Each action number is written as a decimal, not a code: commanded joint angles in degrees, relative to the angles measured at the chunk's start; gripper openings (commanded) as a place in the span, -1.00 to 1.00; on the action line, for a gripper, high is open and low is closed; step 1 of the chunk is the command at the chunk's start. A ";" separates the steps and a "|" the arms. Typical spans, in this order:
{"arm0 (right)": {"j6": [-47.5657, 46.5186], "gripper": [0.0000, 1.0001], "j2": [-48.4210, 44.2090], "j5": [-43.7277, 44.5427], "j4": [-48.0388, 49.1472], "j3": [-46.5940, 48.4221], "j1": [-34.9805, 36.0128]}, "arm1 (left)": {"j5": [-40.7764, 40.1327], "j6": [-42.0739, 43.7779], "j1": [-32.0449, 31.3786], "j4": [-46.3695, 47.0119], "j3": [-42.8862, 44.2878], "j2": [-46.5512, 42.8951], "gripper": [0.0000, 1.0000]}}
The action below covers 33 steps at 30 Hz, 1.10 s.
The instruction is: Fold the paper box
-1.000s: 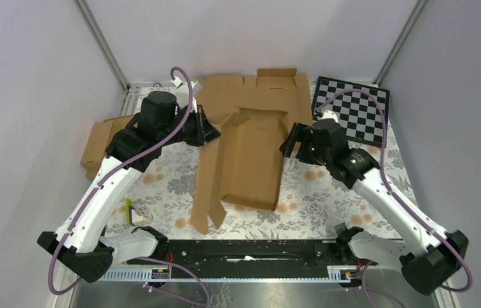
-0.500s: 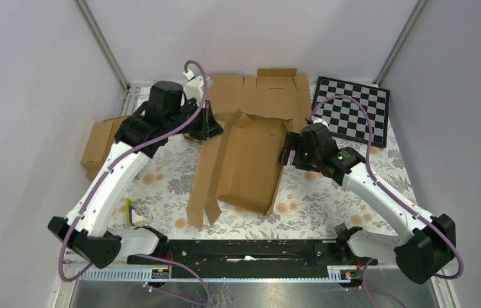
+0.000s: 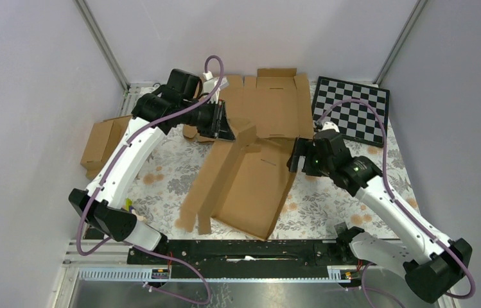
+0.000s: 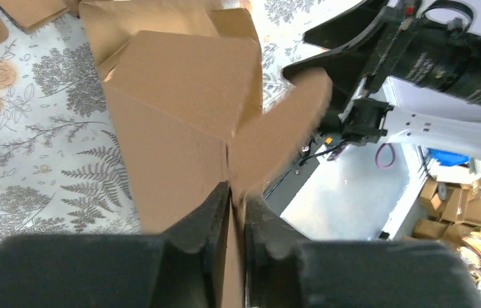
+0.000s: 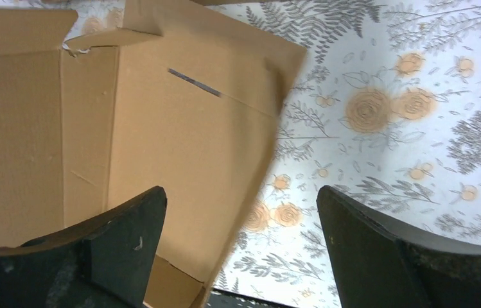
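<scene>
Nearest to the arm bases, a black rail (image 3: 244,251) runs along the front edge of the bench (image 3: 160,183), which is covered by a cloth with grey leaves and orange flowers. Just behind the rail lies the paper box (image 3: 250,183), made of plain brown cardboard. It is half formed and open upward in the middle of the bench, and it sits a little turned, with its near corner close to the rail. A long strip on its left side is raised off the cloth and leans over.

Further back on the right, the right claw (image 3: 293,156) is at the right wall of the box. In the right wrist view its fingers (image 5: 128,224) stand wide apart, released, and the free edge of the cardboard passes between them without being pressed.

At the left edge of the bench, well apart from the paper box, some small brown boxes (image 3: 99,144) rest on the cloth.

Behind that, the left claw (image 3: 226,125) is at the far left corner of the box. In the left wrist view its fingers (image 4: 215,212) are slightly apart and opening around a thin sheet of the cardboard, so it is letting go of the box there, and a flap sticks up just beyond it.

Farthest away, a flat cardboard sheet (image 3: 276,96) with notched edges lies against the back, and a black and white checkered board (image 3: 352,109) lies beside it on the right.
</scene>
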 commanded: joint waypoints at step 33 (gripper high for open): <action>8.79 0.83 9.11 -32.81 37.49 -5.69 3.84 | -24.34 -18.70 -4.86 29.99 -46.77 -45.04 0.98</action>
